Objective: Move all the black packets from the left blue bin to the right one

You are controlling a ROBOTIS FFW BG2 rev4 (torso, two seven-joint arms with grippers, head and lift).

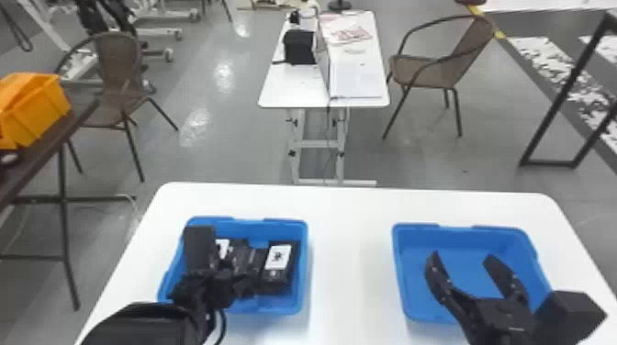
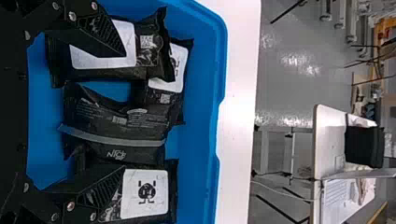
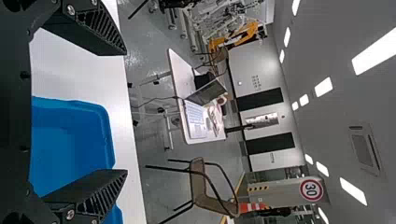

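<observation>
My left gripper point(image 1: 229, 275) is over the left blue bin point(image 1: 300, 275), which holds several black packets point(image 1: 277, 261). In the left wrist view my left gripper point(image 2: 123, 109) stands open. Between its fingers lies a black packet point(image 2: 119, 126); a white-labelled packet point(image 2: 152, 44) is by one finger and another point(image 2: 145, 191) by the other. One more packet point(image 2: 175, 70) lies partly under these. My right gripper point(image 1: 461, 259) stands open over the right blue bin point(image 1: 468, 275), whose visible floor is bare. The right wrist view shows my right gripper point(image 3: 126, 112) with nothing between its fingers.
Both bins stand on a white table point(image 1: 351, 257), with a strip of tabletop between them. Beyond its far edge are another white table point(image 1: 294, 87), chairs point(image 1: 427, 73) and, at the left, a dark table with an orange bin point(image 1: 36, 110).
</observation>
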